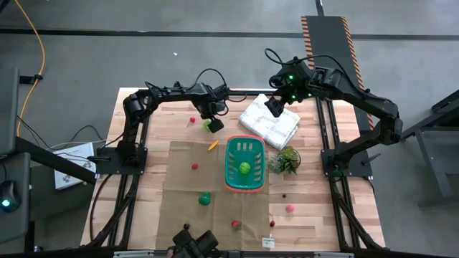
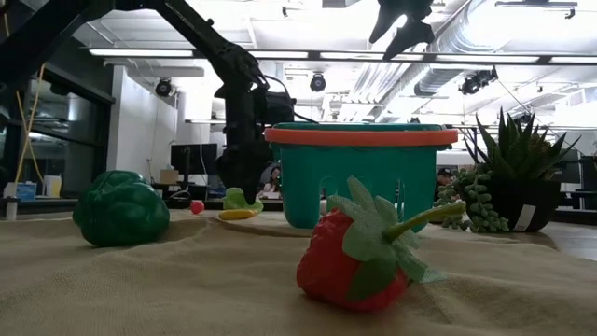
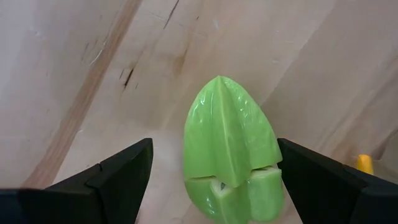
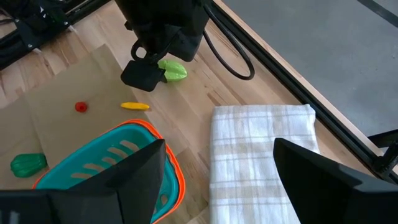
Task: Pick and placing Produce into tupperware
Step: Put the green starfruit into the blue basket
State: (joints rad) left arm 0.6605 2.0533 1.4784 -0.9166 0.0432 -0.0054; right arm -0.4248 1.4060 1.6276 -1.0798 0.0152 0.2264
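Currently the teal basket sits near the centre of the table, on a brown cloth mat, with one round green piece inside it. Other produce lies scattered around the basket on the table. At about 10 o'clock from the basket, a pale green ridged piece lies on bare wood, with the left gripper lowered over it. Left wrist view: its two fingers stand apart, one on each side of the piece, not touching it. A small yellow piece lies between that spot and the basket. A red berry lies at 9 o'clock of the basket; another small red one at 10 o'clock, farther out. A dark green bell pepper lies at 8 o'clock on the mat. A strawberry with green leaves lies at 6 o'clock near the table edge. A pink-red piece lies at 4 o'clock on the wood.

The right gripper hangs in the air above a folded white cloth, at 1 o'clock of the basket; its fingers are spread and hold nothing. A spiky potted plant stands just beside the basket at 3 o'clock.
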